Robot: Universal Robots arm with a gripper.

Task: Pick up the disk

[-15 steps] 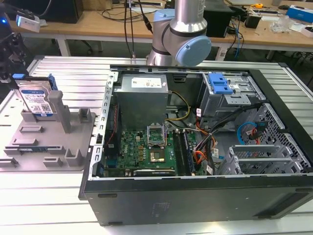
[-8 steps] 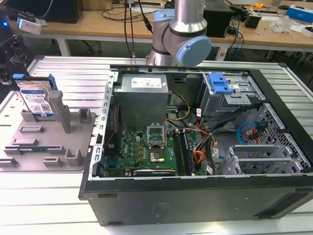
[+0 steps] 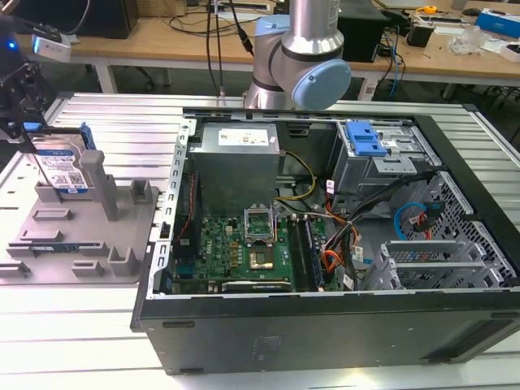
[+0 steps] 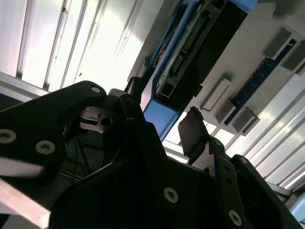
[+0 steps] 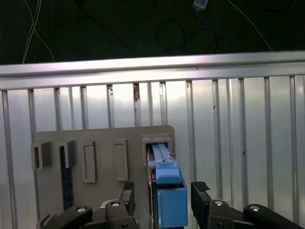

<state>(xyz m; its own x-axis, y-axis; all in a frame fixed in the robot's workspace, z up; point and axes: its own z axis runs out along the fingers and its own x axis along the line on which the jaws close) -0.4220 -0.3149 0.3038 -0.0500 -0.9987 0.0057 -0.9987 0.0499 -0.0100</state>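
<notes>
Disk [image 3: 61, 169] upright in tray [image 3: 91, 237], silver-grey, blue-railed, barcode-labelled

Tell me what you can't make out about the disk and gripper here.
First wrist view: the picture edge cuts off the gripper body and the disk's near end.
Exterior view: the tray hides the disk's lower edge; the picture edge cuts off the gripper.
Second wrist view: the gripper's body hides whether its fingers touch the disk.

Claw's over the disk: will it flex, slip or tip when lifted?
Likely rigid and dense: the disk looks like a metal slab. Standing on edge in the grey tray, it could tip if nudged. The open claw straddles smooth blue plastic rails, so it may slip.
</notes>
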